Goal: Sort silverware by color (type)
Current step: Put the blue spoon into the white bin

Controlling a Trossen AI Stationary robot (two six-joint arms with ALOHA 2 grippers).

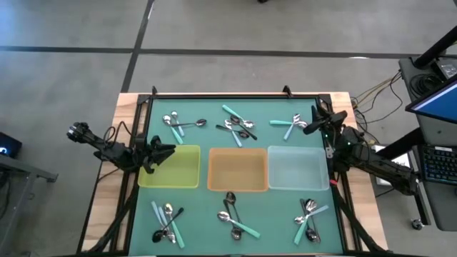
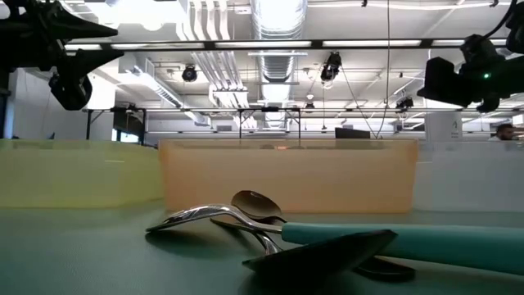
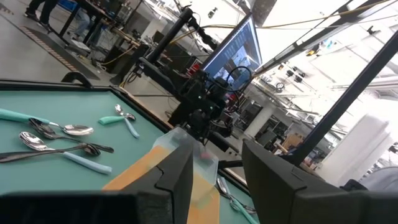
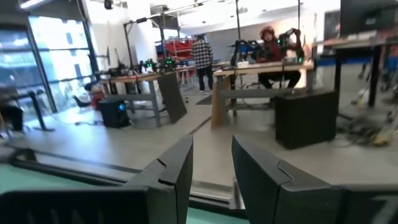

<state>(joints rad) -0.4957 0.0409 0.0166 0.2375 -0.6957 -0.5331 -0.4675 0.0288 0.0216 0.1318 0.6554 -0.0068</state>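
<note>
Silverware lies on the green mat in six loose heaps. Three are on the far side [image 1: 182, 124], [image 1: 239, 128], [image 1: 290, 125] and three on the near side [image 1: 168, 223], [image 1: 233, 217], [image 1: 309, 220]. The spoons have shiny bowls and black, teal or pale handles, and lie flat across one another. My left gripper [image 1: 170, 150] [image 3: 217, 149] hovers open over the yellow tray's left end. My right gripper [image 1: 314, 121] [image 4: 211, 142] hovers open by the far-right heap, above the mat. Neither has anything between its fingers.
A yellow tray [image 1: 187, 178], an orange tray [image 1: 237, 171] and a clear tray [image 1: 298, 170] stand in a row across the mat's middle. A black frame [image 1: 228, 95] edges the mat. The low view shows the near-middle spoons [image 2: 246, 215] before the orange tray [image 2: 286, 176]. People stand in the room beyond.
</note>
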